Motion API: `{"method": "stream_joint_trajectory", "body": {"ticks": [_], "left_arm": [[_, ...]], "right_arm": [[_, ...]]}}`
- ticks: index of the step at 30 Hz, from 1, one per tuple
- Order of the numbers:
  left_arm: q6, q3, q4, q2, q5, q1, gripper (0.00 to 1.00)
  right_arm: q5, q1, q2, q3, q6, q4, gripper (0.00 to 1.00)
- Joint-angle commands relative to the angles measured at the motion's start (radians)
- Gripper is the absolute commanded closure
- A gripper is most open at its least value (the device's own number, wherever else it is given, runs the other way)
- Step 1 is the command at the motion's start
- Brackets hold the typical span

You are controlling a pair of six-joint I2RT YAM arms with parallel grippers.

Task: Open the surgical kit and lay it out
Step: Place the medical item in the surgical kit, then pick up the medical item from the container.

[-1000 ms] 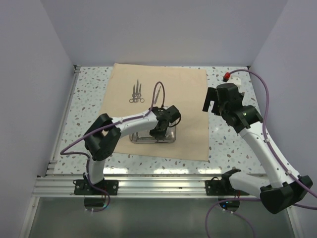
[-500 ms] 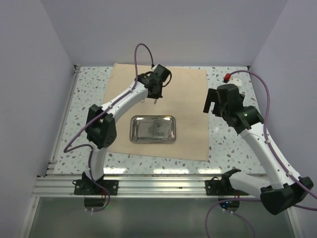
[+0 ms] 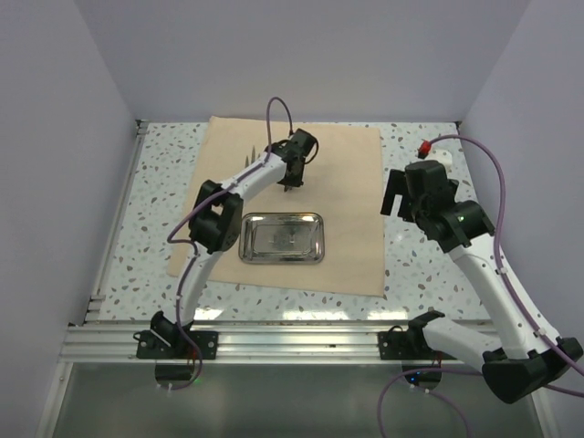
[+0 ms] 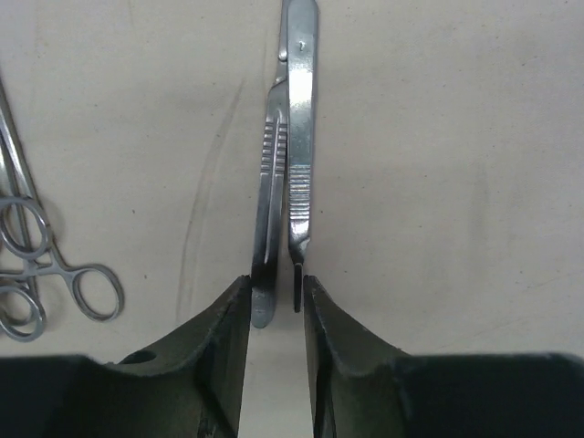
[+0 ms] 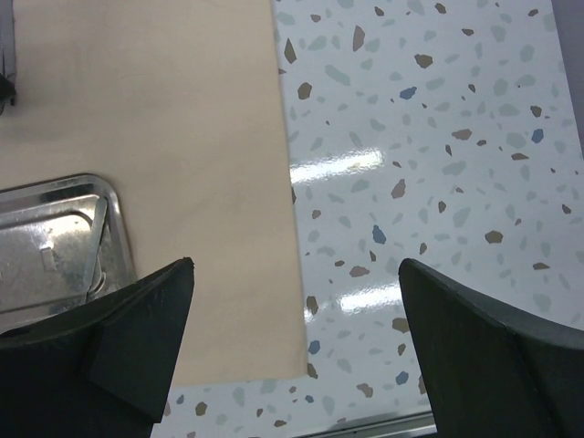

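The cloth (image 3: 351, 237) lies spread flat under the tray (image 3: 281, 238). Beyond it, apparently for display, two scalpel handles lie side by side near ring-handled clamps (image 4: 57, 267). The left claw (image 4: 276, 285) is narrowly parted around their near ends; I cannot tell whether it pinches them. The right claw (image 5: 297, 265) gapes wide and empty over the cloth's edge.

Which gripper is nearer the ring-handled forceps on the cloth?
Left. The left gripper is beside the forceps, straddling two flat-handled instruments; the right gripper hovers at the cloth's right edge.
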Motion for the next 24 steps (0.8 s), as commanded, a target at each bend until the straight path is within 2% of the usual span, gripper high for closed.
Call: {"method": "stream_joint_trajectory", "body": {"ticks": [1, 3, 4, 8, 11, 15, 20, 24], "left_arm": [[0.013, 0.008, 0.043, -0.066, -0.009, 0.023, 0.65], [0.027, -0.029, 0.045, -0.102, -0.024, 0.023, 0.56], [0.032, -0.043, 0.045, -0.143, -0.029, 0.023, 0.54], [0.033, -0.137, 0.026, -0.272, -0.011, 0.017, 0.57], [0.024, -0.351, 0.038, -0.399, 0.005, -0.030, 0.60], [-0.032, -0.583, 0.071, -0.542, 0.066, -0.147, 0.60], [-0.141, -0.750, 0.110, -0.576, 0.117, -0.271, 0.60], [-0.194, -0.761, 0.123, -0.533, 0.140, -0.330, 0.60]], "right_arm": [[0.023, -0.002, -0.016, 0.031, 0.002, -0.002, 0.02], [0.013, -0.002, -0.014, 0.027, 0.002, 0.004, 0.02], [0.007, -0.002, -0.010, 0.024, 0.002, 0.015, 0.02], [-0.026, -0.001, 0.012, 0.017, 0.005, 0.049, 0.02], [-0.042, -0.001, 0.035, 0.020, 0.005, 0.075, 0.02], [-0.069, -0.002, 0.058, 0.019, 0.003, 0.102, 0.01], [-0.088, -0.001, 0.067, 0.001, 0.003, 0.119, 0.01], [-0.094, -0.002, 0.066, -0.007, -0.001, 0.113, 0.02]]}}
